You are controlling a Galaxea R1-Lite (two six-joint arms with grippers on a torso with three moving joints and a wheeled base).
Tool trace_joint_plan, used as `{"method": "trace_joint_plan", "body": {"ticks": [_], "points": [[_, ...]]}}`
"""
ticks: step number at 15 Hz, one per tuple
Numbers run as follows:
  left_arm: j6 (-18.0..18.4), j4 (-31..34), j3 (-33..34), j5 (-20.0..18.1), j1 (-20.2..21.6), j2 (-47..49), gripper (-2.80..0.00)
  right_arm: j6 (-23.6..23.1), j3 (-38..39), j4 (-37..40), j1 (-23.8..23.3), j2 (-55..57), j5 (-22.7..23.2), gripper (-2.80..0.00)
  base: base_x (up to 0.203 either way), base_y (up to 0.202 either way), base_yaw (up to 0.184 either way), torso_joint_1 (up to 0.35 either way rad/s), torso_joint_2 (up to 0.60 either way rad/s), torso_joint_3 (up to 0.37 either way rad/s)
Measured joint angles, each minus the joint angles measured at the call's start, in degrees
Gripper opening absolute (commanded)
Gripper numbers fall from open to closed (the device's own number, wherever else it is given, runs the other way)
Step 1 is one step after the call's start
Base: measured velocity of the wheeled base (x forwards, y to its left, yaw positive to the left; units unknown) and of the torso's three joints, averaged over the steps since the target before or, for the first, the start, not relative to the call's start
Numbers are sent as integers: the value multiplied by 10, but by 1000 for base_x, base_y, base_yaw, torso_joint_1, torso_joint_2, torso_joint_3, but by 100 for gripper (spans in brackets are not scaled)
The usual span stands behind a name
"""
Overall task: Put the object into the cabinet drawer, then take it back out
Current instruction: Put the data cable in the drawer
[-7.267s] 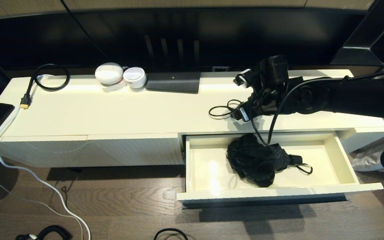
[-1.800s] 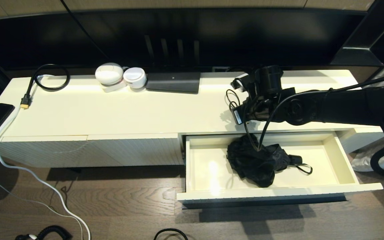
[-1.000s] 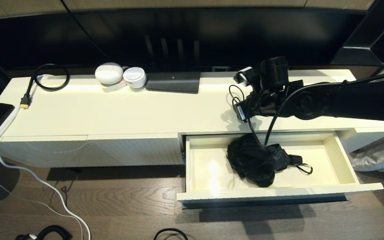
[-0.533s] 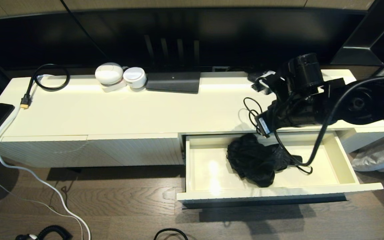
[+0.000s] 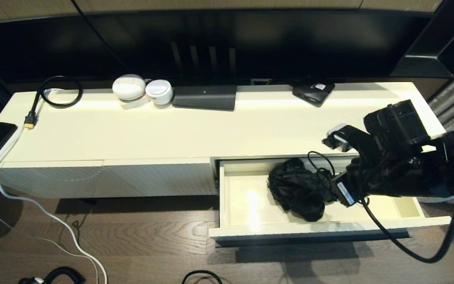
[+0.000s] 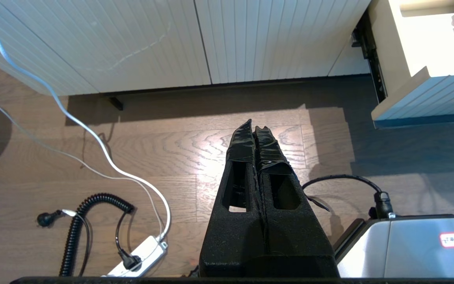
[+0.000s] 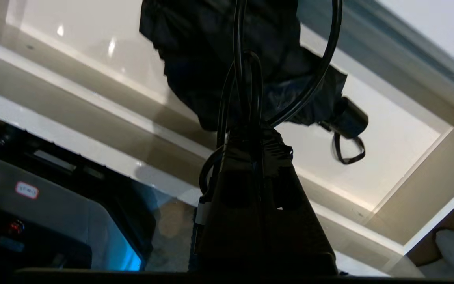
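While the cabinet drawer (image 5: 408,207) stands open, right gripper (image 7: 256,136) clamps a black cable (image 7: 321,75) above it; left gripper (image 6: 255,132) closed, empty.

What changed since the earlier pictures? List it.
The right tool, shut on the black cable, carried it from above the cabinet top toward the robot over the open cabinet drawer. The black umbrella in the drawer and the left tool stayed put.

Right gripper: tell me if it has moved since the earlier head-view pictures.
Yes. The right gripper, shut on a looped black cable, moved from above the cabinet top forward over the open cabinet drawer, beside the folded black umbrella.
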Motion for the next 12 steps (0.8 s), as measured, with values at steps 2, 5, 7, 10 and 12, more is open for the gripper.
{"method": "trace_joint_plan", "body": {"ticks": [2, 5, 7, 10, 12], "points": [[0, 0, 0, 0, 0, 0, -280, 0, 45, -40, 0, -5, 1, -280, 0, 0, 0, 0, 0, 0], [0, 0, 0, 0, 0, 0, -280, 0, 83, -114, -1, 15, 1, -280, 0, 0, 0, 0, 0, 0], [0, 0, 0, 0, 0, 0, -280, 0, 87, -131, -3, 34, 1, -280, 0, 0, 0, 0, 0, 0], [0, 0, 0, 0, 0, 0, -280, 0, 83, -177, -9, 77, -2, -280, 0, 0, 0, 0, 0, 0], [0, 0, 0, 0, 0, 0, -280, -1, 80, -200, -15, 102, -3, -280, 0, 0, 0, 0, 0, 0]]}}
